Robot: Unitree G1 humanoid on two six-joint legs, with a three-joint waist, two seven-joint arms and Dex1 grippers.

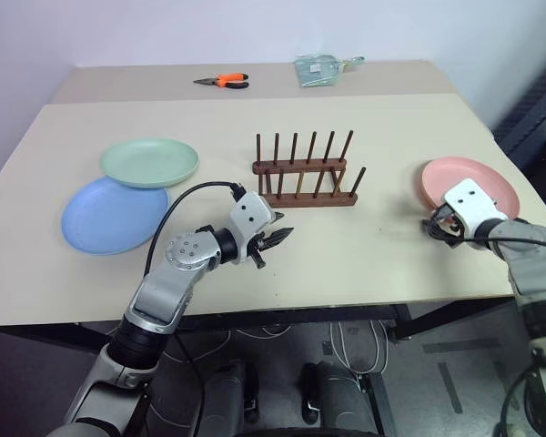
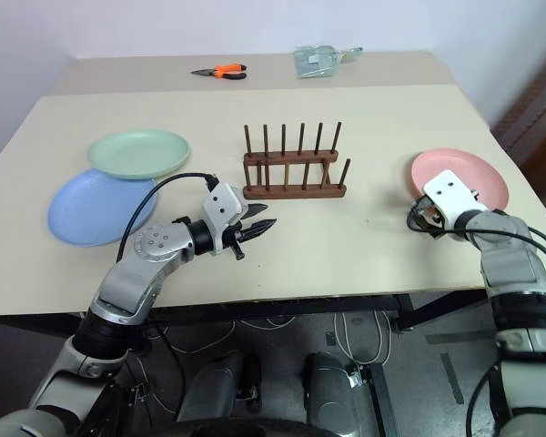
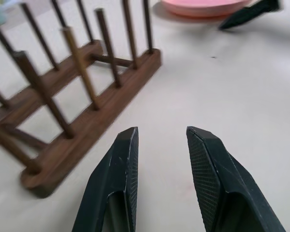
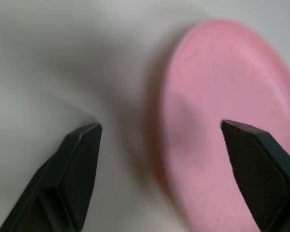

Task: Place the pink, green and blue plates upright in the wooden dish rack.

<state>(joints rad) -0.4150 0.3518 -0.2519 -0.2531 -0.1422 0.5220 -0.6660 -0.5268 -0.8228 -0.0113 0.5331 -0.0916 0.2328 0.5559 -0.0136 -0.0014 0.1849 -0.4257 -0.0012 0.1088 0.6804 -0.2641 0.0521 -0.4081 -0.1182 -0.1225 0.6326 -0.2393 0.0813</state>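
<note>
The wooden dish rack (image 1: 306, 171) stands empty near the middle of the pale, smooth table (image 1: 364, 255): a dark brown low base with two rows of thin round pegs. To its left lie two matte round plates, the mint green plate (image 1: 150, 161) overlapping the far edge of the light blue plate (image 1: 114, 215). Far to the right of the rack the salmon pink plate (image 1: 478, 178) lies flat near the table edge. The right gripper (image 4: 160, 126) is at the near rim of this plate, its black textured fingers spread wide, holding nothing. The left gripper (image 3: 160, 133) hovers in front of the rack, its pointed fingers a little apart and empty. On the far side of the table lie orange-handled pliers (image 1: 224, 81).
</note>
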